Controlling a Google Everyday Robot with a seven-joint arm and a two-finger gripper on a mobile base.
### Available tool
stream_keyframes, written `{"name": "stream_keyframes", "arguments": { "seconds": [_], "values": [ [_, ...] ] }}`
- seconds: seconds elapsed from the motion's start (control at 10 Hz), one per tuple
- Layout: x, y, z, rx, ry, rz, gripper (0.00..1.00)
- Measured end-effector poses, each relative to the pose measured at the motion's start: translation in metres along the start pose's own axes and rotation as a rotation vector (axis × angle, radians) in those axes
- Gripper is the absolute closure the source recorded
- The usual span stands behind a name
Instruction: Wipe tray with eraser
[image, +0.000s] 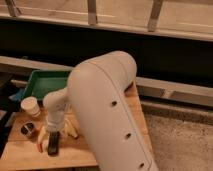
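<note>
The green tray (42, 82) lies at the back left of the wooden table (100, 157). The eraser (52, 144), a small dark block, lies on the table near the front left, well in front of the tray. My gripper (52, 132) hangs from the white arm (107, 110) at a tilt over the eraser, at or just above its top end. The arm hides the tray's right part.
A white cup (31, 106) stands left of the gripper, and a small dark bowl (28, 129) in front of it. An orange carrot (40, 145) lies beside the eraser. A pale yellowish object (71, 129) lies right of the gripper. A blue cloth (17, 95) lies by the tray's left edge.
</note>
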Motion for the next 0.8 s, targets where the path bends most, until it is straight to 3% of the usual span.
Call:
{"name": "stream_keyframes", "arguments": {
  "seconds": [0.2,0.4,0.8],
  "values": [
    [-0.004,0.001,0.007,0.04,0.016,0.017,0.2],
    [-0.008,0.006,0.016,0.05,0.032,0.029,0.23],
    [-0.01,0.0,0.01,0.058,0.027,0.023,0.61]
  ]
}}
